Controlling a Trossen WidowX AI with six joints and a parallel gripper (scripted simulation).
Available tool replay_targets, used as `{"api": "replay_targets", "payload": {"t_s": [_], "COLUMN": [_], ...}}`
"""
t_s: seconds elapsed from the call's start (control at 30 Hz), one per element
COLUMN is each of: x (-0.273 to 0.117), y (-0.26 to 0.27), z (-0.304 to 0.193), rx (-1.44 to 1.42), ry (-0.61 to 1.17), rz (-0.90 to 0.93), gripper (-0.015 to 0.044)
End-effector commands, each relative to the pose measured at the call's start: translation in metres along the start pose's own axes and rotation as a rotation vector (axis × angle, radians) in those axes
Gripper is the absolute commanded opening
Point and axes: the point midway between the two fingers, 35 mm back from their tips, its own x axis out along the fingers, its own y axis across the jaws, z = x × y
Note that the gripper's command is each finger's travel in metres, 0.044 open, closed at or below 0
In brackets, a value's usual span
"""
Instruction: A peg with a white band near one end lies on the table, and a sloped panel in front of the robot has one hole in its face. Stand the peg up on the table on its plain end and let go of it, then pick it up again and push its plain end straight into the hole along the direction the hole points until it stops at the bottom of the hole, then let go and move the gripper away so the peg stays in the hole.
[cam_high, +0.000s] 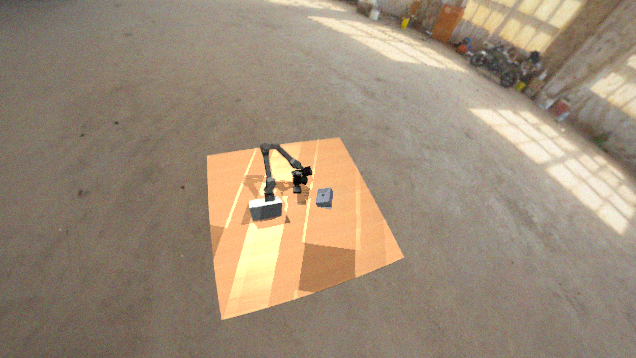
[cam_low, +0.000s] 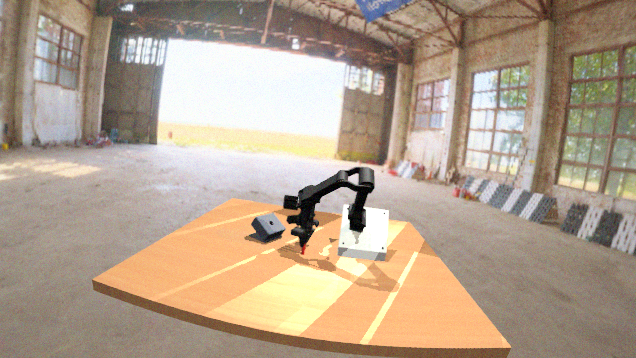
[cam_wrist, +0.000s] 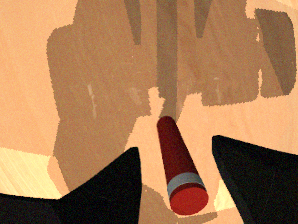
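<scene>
While upright between spread fingers (cam_high: 297, 189) (cam_low: 303, 239), the red peg (cam_low: 303, 249) (cam_wrist: 179, 155), long axis vertical, white-banded end upward.

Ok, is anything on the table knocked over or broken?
No, nothing looks wrong. The red peg stands upright, banded end up, between the fingers of the claw. The grey block slopes, but that seems to be its shape.

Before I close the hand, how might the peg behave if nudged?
The peg would probably tip easily, standing tall on a narrow end. Once down, it may roll, since its sides look round. It seems stiff: its body looks straight.
</scene>
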Motion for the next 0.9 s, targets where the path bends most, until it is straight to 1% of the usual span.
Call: {"api": "replay_targets", "payload": {"t_s": [0.0, 0.07, 0.3, 0.47, 0.87], "x": [0.0, 0.0, 0.0, -0.008, -0.051], "y": [0.0, 0.0, 0.0, -0.001, -0.003], "z": [0.0, 0.0, 0.0, 0.001, 0.005], "rx": [-0.002, -0.002, -0.002, -0.002, 0.001], "ry": [0.002, 0.002, 0.002, 0.001, 0.001], "rz": [0.001, 0.001, 0.001, -0.003, -0.006], "gripper": [0.0099, 0.0046, 0.0, 0.0, 0.0]}}
